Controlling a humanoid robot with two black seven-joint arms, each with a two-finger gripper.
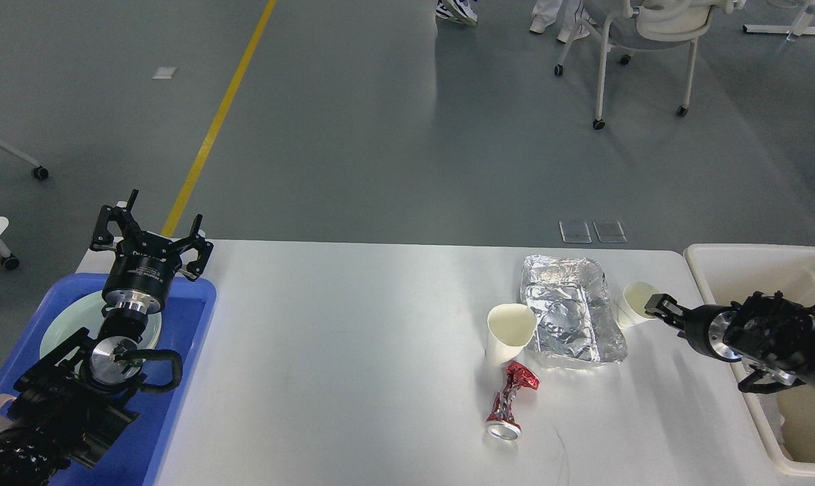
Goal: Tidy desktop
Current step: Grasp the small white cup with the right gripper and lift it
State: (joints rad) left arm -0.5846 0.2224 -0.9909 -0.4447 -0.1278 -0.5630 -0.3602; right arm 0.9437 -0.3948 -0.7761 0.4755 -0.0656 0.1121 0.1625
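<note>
A grey, smooth floor (394,135) fills the upper half of the view, with soft glare near the middle. A yellow line (215,121) runs across it from 12 o'clock down toward 9 o'clock. At 1 o'clock stands a white chair (640,40) on castors, with pairs of shoes (456,9) just beside it at the top edge. Two clear floor plates (593,231) lie toward 2 o'clock. A small pale patch (164,72) sits at 11 o'clock.

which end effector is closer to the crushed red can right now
Right. The right end effector is up and to the right of the crushed red can, at a paper cup. The left end effector is far across the desktop.
</note>
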